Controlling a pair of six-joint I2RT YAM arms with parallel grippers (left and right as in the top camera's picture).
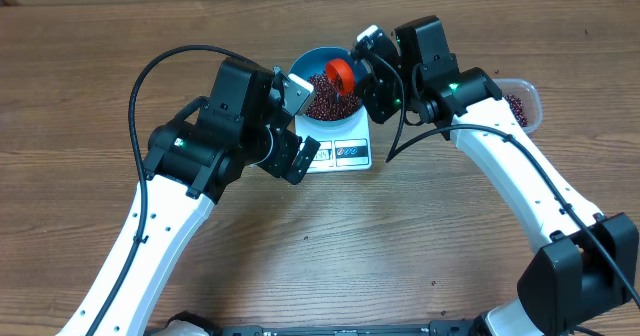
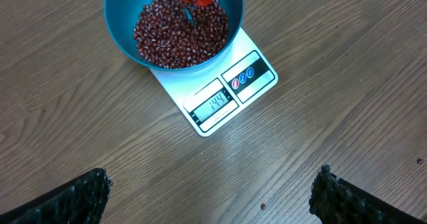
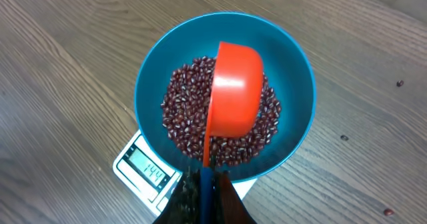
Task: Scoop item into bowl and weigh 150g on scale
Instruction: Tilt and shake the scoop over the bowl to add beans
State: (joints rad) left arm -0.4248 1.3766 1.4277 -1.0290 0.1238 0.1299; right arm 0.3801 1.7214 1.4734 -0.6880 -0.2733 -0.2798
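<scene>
Bowl (image 3: 293,71) overhangs scale (image 2: 220,97) edge; orange scoop (image 3: 233,97) tilted inside rim.

On the scale (image 2: 200,91), the display (image 2: 215,104) reads 144.

Overhead looks straight down on the table (image 1: 90,96) from high up, arms running up from the bottom edge, blue bowl (image 1: 312,58) on the scale (image 1: 345,156) at top centre. Left wrist faces down from a fair way off, its own fingertips (image 2: 83,197) in the bottom corners, bowl cut by the top edge. Right wrist is in close, peering steeply into that bowl past the orange scoop (image 3: 233,97), scale peeking out lower left, and bowl and scale show in all three.
</scene>
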